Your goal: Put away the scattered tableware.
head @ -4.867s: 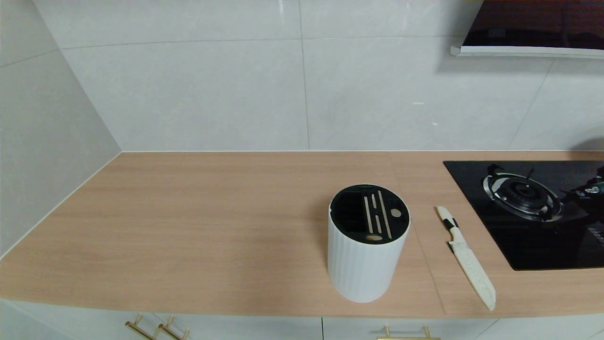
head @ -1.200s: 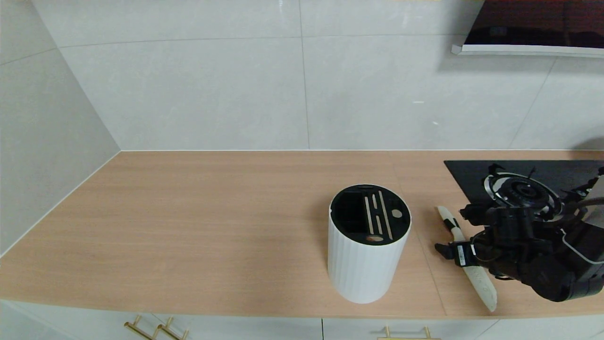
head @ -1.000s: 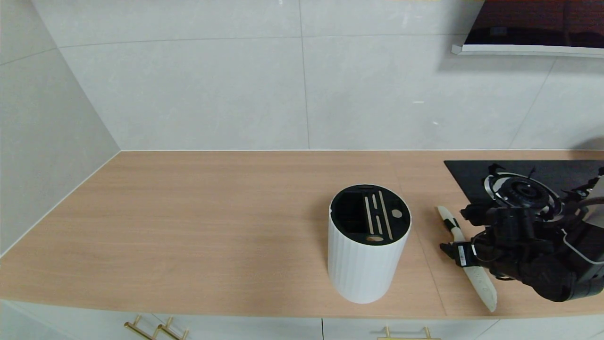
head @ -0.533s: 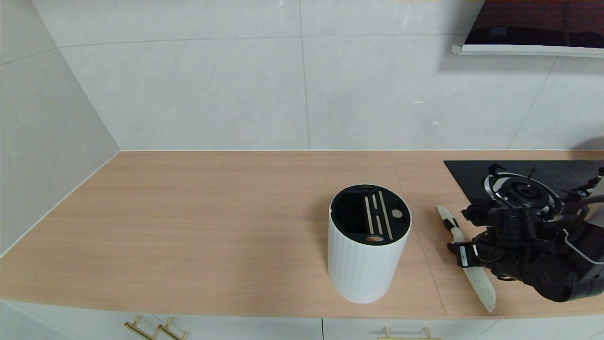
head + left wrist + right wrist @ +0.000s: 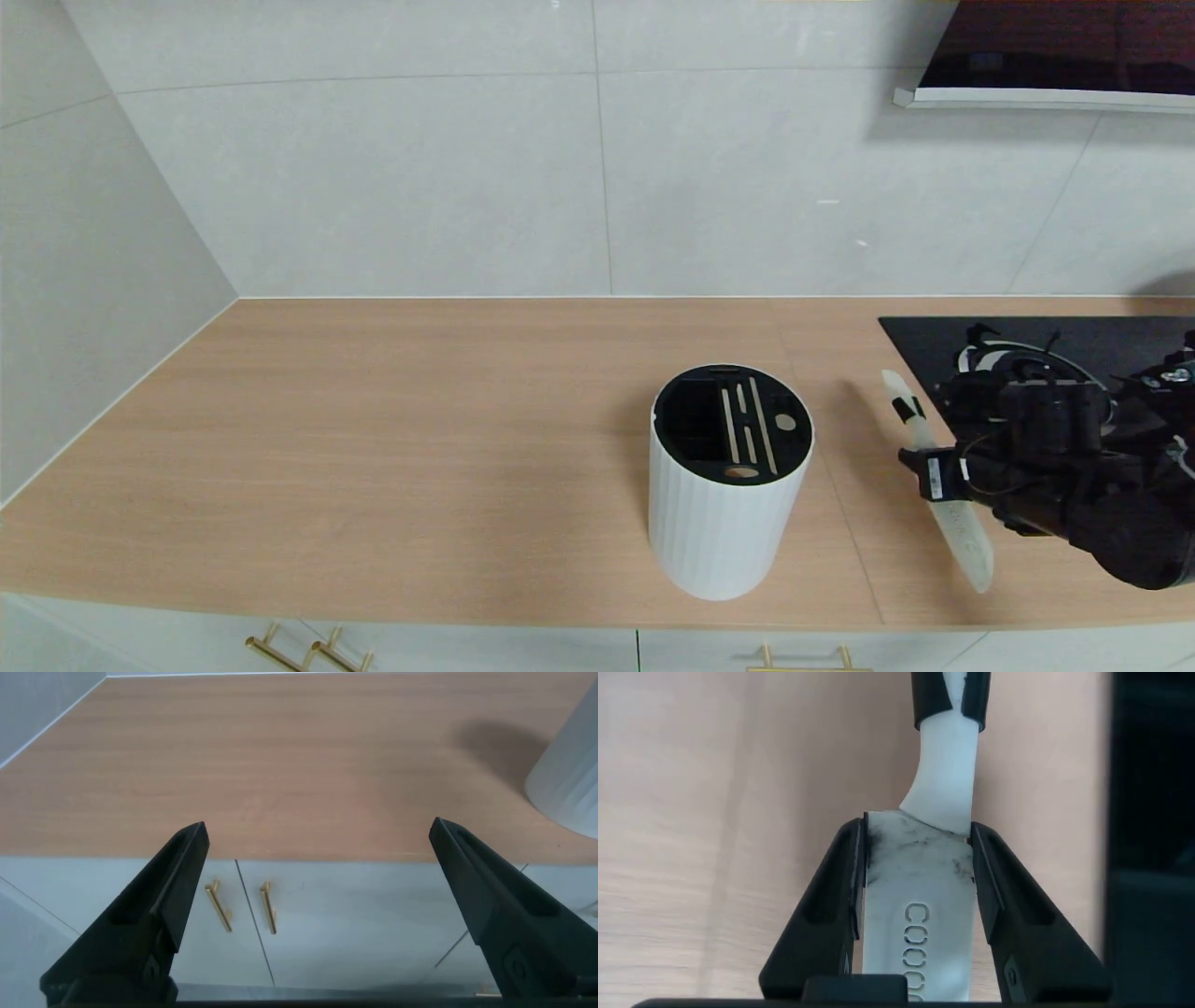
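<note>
A white knife [image 5: 962,537] with a black-banded handle is gripped near where blade meets handle by my right gripper [image 5: 934,471], just left of the hob. It looks raised off the wooden counter [image 5: 420,439], blade tip toward the front edge. In the right wrist view the speckled blade [image 5: 920,887] sits pinched between the black fingers [image 5: 836,905]. A white ribbed knife holder [image 5: 724,523] with a black slotted top stands upright to the knife's left. My left gripper [image 5: 318,835] is open and holds nothing, by the counter's front edge, with the holder [image 5: 570,775] off to one side.
A black hob [image 5: 920,350] with a gas burner lies at the right, partly behind my right arm. A dark range hood [image 5: 1055,56] hangs above it. Tiled walls close the back and left. Below the counter edge are cabinet doors with gold handles [image 5: 243,905].
My right arm came in over the knife, its fingers shut on the blade near the handle, and the knife has now risen and shifted slightly back and right.
</note>
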